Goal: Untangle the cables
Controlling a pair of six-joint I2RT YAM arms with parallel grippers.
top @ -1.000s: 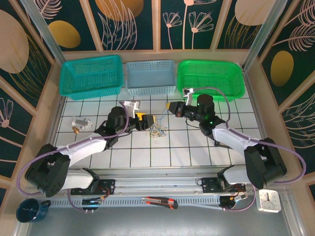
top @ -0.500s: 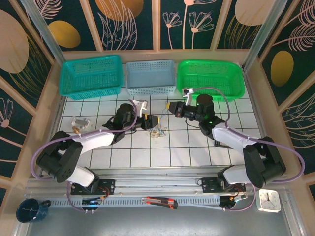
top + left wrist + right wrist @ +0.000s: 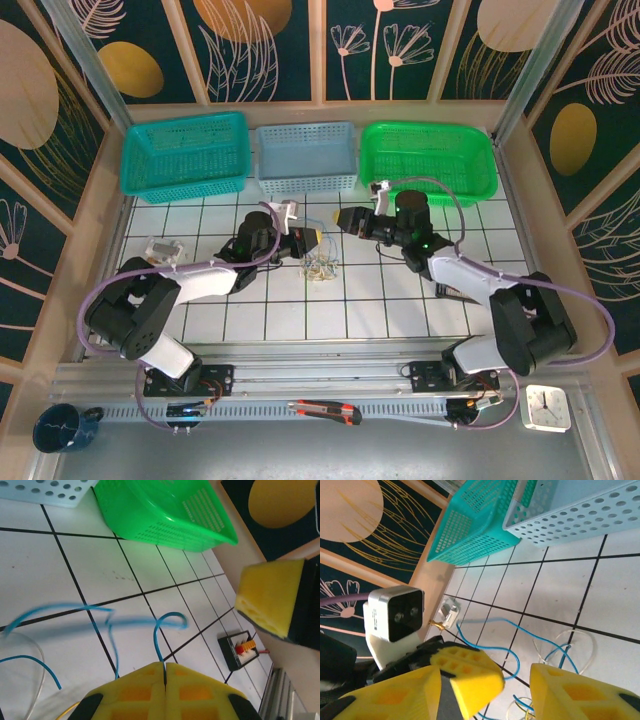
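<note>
left gripper (image 3: 165, 676) jaws are pressing together, seemingly pinching a blue strand of the cables (image 3: 320, 266) lying on the white tiles (image 3: 372, 302); right gripper (image 3: 346, 218) is hovering just beside them, jaws gaping apart.

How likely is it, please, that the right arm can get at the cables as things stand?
Probably yes: the right gripper hangs open close by the cables, nothing between; the left gripper, shut on a blue strand, sits close and may crowd it.
</note>
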